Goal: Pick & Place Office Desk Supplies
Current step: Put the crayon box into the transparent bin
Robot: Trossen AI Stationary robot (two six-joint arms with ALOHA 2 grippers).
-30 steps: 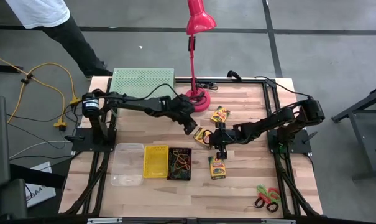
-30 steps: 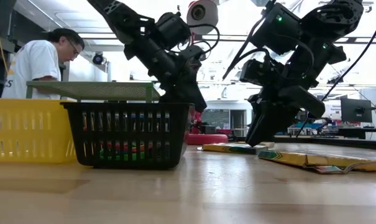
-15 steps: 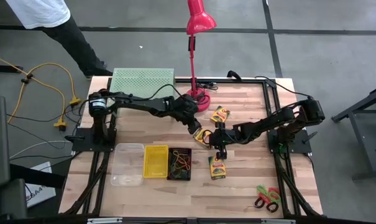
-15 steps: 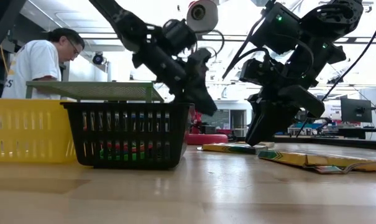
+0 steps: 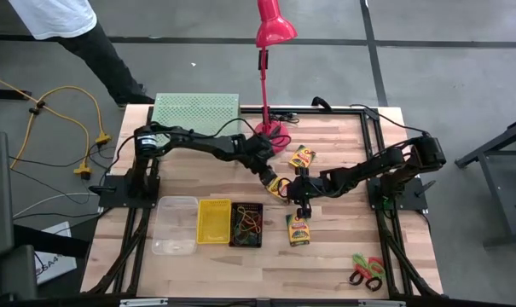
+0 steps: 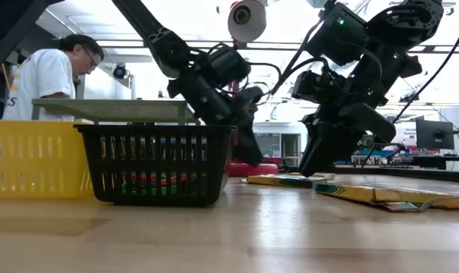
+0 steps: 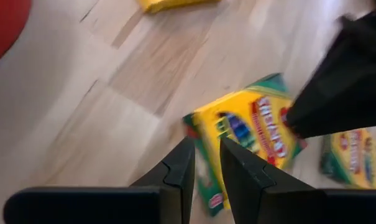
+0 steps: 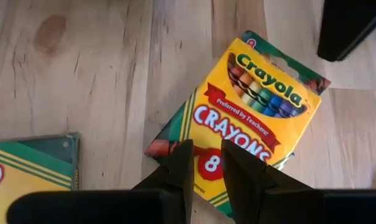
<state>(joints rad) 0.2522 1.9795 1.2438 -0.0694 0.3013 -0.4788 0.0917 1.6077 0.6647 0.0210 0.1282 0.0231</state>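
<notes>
Crayon box (image 5: 279, 185) lies flat on the counter (image 5: 343, 256) between both hands: left hand (image 5: 272, 181) and right hand (image 5: 302, 203) hover just above it, fingers narrow and empty, probably because a flat box needs an edge pinch.

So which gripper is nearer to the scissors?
Right. The right gripper is mid-table, up-left of the scissors; the left gripper is further left still.

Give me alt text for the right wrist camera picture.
The right gripper, fingers a narrow gap apart, hovers over a yellow Crayola crayon box lying flat on the wooden table. A second crayon box shows at one edge.
</notes>
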